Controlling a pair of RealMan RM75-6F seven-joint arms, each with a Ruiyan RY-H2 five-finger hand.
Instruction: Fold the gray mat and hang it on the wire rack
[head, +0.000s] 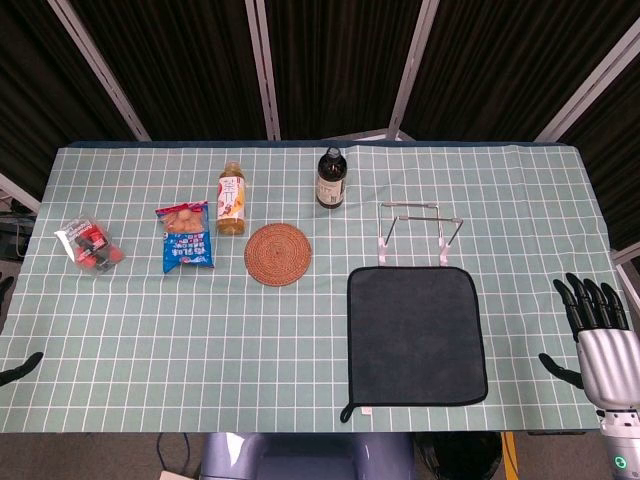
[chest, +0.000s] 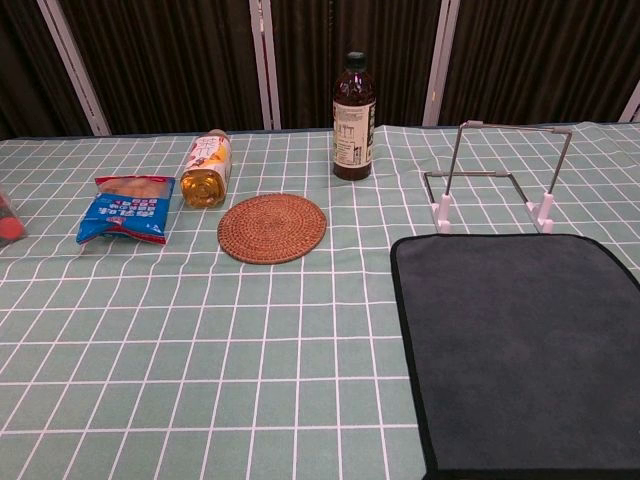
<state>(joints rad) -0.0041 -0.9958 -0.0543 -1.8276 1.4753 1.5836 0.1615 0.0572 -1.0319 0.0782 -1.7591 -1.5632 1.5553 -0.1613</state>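
The gray mat (head: 416, 335) lies flat and fully unfolded on the table (head: 300, 350), toward the right side, with its small hanging loop at the near left corner. Its far edge sits just in front of the white feet of the wire rack (head: 418, 232), which stands upright behind it; this placement appears intended to keep the lift from mat to rack short once the fold is made. No fold has been started, so the task is judged to be at its very beginning. The right hand (head: 598, 335) hovers at the right table edge, well apart from the mat, fingers extended and spread, holding and touching nothing. Of the left hand (head: 22, 368) only a dark tip shows at the left edge, but it is open. A woven coaster (head: 278, 254), two bottles and two snack packs sit further left, apart from the mat.
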